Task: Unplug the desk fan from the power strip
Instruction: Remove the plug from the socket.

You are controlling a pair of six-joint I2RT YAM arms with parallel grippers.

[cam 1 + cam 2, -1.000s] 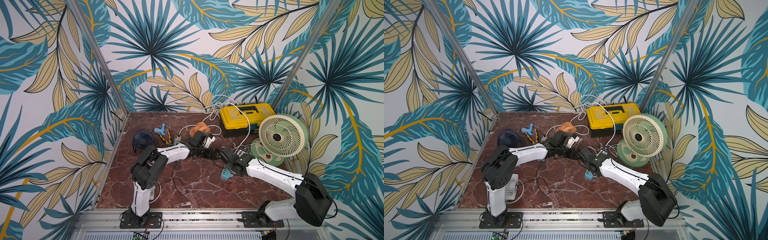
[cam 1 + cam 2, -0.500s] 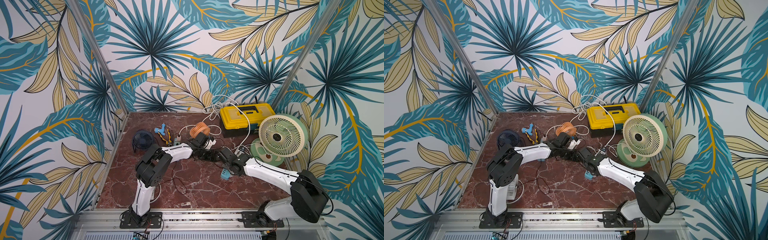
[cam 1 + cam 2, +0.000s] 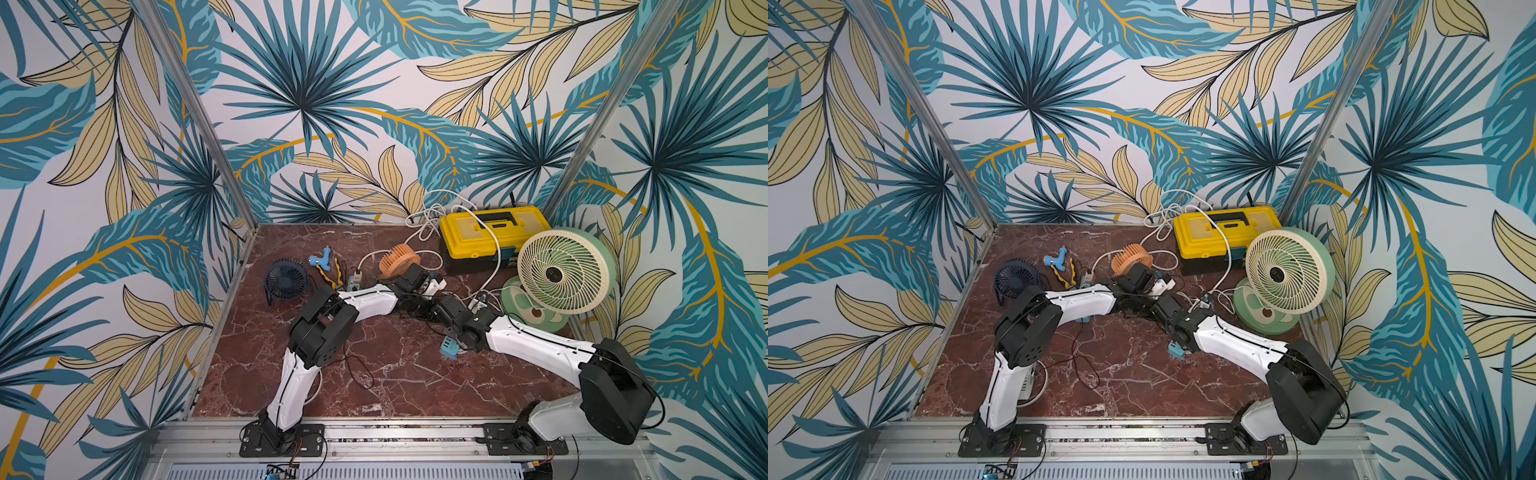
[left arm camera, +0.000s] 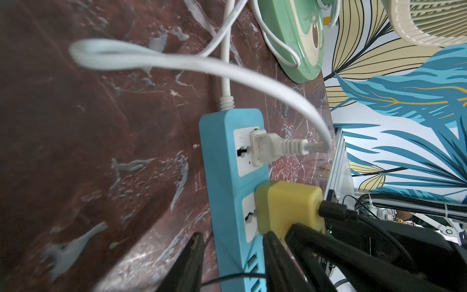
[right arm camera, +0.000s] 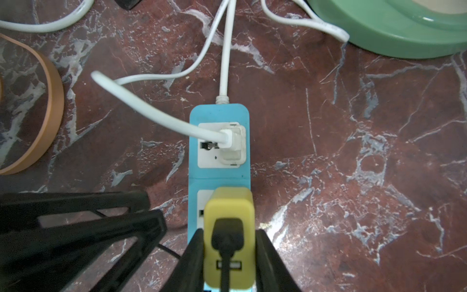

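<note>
Roughly mid-table, the power strip (image 5: 219,113) lies lengthwise, near to far. The right claw (image 5: 228,242) is clamped on the yellow adapter (image 5: 228,204) seated in the near socket; a white plug (image 5: 233,144) fills the far one. The left claw (image 4: 233,240) is just left of the strip's near end, crowding its left edge; whether it grips, I cannot tell. Bare marble table (image 5: 353,177) lies open rightward, up to the green fan base (image 5: 404,30).

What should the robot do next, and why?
Probably pull the yellow plug straight up out of the blue power strip. The right pincer squeezes the plug on both sides, and the plug sits fully in its socket, so lifting it out looks like the step that is left.
</note>
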